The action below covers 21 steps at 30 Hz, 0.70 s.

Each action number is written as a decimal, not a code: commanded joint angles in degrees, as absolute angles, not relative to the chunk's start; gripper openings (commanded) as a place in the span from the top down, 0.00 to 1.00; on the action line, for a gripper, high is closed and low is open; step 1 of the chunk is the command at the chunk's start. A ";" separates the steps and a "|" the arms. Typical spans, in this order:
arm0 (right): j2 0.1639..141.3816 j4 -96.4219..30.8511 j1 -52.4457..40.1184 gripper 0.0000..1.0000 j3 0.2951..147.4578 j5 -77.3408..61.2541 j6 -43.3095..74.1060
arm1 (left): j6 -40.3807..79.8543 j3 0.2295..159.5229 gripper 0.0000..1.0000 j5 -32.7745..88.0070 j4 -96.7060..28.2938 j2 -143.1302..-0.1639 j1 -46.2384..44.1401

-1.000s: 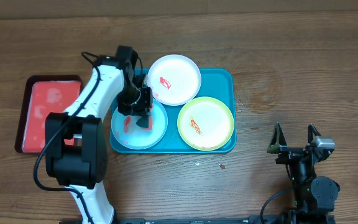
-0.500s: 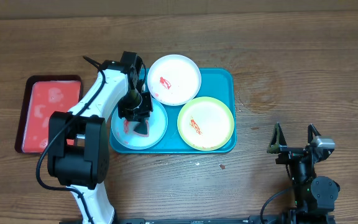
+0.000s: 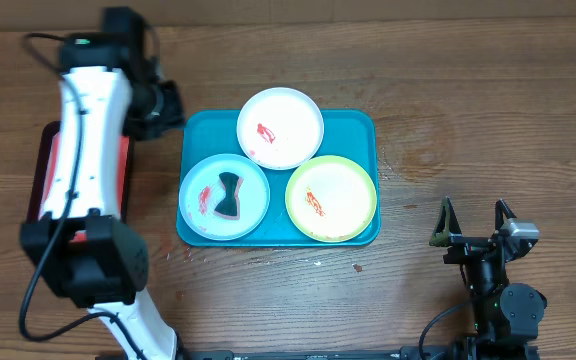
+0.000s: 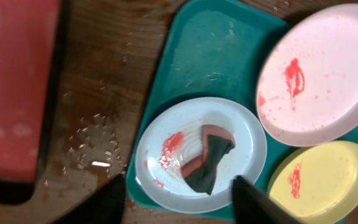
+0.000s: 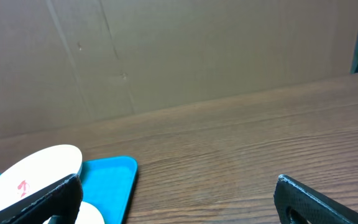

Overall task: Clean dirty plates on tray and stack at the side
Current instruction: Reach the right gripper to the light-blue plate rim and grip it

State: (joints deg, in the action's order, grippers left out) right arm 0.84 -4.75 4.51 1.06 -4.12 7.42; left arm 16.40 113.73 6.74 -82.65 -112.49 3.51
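Note:
The teal tray (image 3: 353,130) holds three plates, each with red smears: a white plate (image 3: 280,128) at the back, a pale blue plate (image 3: 253,207) front left and a yellow-green plate (image 3: 333,200) front right. A dark and red sponge (image 3: 229,194) lies loose on the pale blue plate. My left gripper (image 3: 161,106) hangs open and empty off the tray's back left corner. In the left wrist view its fingertips (image 4: 107,202) stand high above the sponge (image 4: 209,158) and the pale blue plate (image 4: 241,140). My right gripper (image 3: 473,225) rests open and empty, far right of the tray.
A red tray (image 3: 48,190) with a dark rim lies left of the teal tray, partly under my left arm. Water drops (image 4: 92,146) wet the wood between the two trays. A small crumb (image 3: 356,267) lies in front of the teal tray.
My left gripper opened and let the sponge go on the pale blue plate. The arm then rose and swung back and left, off the tray. The right arm has not moved.

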 commanded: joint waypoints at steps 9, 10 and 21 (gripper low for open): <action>0.27 -4.05 4.84 0.00 0.47 5.52 7.03 | 16.23 111.09 0.14 4.82 -83.81 -111.77 6.72; 0.32 -4.23 4.84 0.00 0.47 5.41 7.03 | 16.27 111.09 0.14 4.43 -83.81 -111.77 6.72; 0.34 22.20 4.80 0.00 0.47 -10.15 26.06 | 18.02 111.09 0.07 4.49 -80.93 -111.77 6.72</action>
